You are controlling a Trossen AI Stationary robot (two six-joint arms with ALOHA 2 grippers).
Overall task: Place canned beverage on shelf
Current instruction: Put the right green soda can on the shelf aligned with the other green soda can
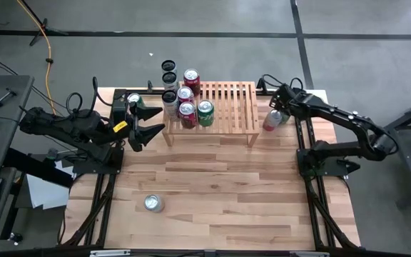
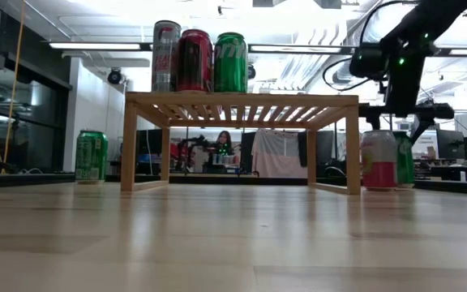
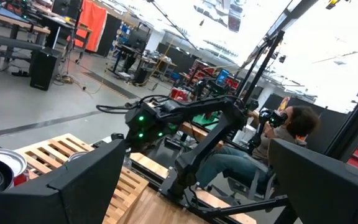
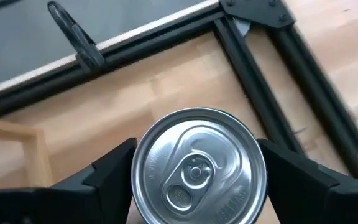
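Shelf [image 1: 227, 111] at the far middle of the surface [image 1: 227, 200], cans [image 1: 193, 107] on its left end, one can [image 1: 273, 119] just right of the shelf between the right tool's [image 1: 275, 113] fingers, lone can [image 1: 153, 203] near left, left tool [image 1: 148, 123] left of the shelf.

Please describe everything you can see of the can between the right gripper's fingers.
The green can stands upright on the table, just right of the shelf. Its silver top has an unopened pull tab. The right gripper comes from above, one dark finger on each side; whether they touch it is unclear.
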